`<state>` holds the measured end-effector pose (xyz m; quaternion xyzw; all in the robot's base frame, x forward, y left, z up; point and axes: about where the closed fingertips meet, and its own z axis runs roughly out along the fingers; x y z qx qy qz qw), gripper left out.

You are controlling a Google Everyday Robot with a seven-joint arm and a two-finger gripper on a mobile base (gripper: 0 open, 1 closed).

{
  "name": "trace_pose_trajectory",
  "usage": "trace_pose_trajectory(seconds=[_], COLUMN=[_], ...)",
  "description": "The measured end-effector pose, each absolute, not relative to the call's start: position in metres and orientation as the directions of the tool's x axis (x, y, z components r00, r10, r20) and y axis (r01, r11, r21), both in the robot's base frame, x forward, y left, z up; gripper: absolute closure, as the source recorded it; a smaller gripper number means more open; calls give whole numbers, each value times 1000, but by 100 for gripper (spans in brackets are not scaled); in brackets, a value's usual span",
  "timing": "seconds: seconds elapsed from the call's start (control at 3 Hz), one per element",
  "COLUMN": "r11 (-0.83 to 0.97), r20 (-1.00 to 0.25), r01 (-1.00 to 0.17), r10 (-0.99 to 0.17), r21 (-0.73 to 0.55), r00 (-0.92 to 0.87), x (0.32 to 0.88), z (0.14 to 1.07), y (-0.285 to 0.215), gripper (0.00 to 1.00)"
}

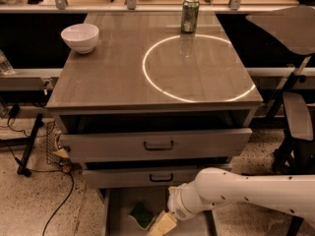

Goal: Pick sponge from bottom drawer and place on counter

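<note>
Green scrub face up, the sponge [143, 215] lies in the bottom drawer [117, 208], the lowest tray, pulled out beneath the two handled drawers. My pincer [162, 223] hangs low over that tray, just beside the sponge and seemingly not touching it. Whether it is open or closed I cannot tell, and I see nothing held. To do this well, I judge I should centre over the sponge, descend straight, stay clear of the drawer front above, then lift it to the desk [113, 77].
</note>
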<state>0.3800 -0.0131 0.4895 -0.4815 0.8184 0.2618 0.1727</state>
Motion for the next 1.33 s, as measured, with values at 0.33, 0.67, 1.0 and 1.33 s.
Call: trace_pose_trajectory(seconds=[0.33,0.67,1.0,1.33], r11=[400,413,411,421], r20=[-542,-609,-663,-687], r01=[-878,-868,-870,-867], r10=[-692,-624,-575,-547], r21=[263,275,273,268], r00=[-478,-490,-480,-478], x=[380,387,404,418], z=[487,457,409,349], y=[-12,2,14,10], gripper=[0,0,0,0])
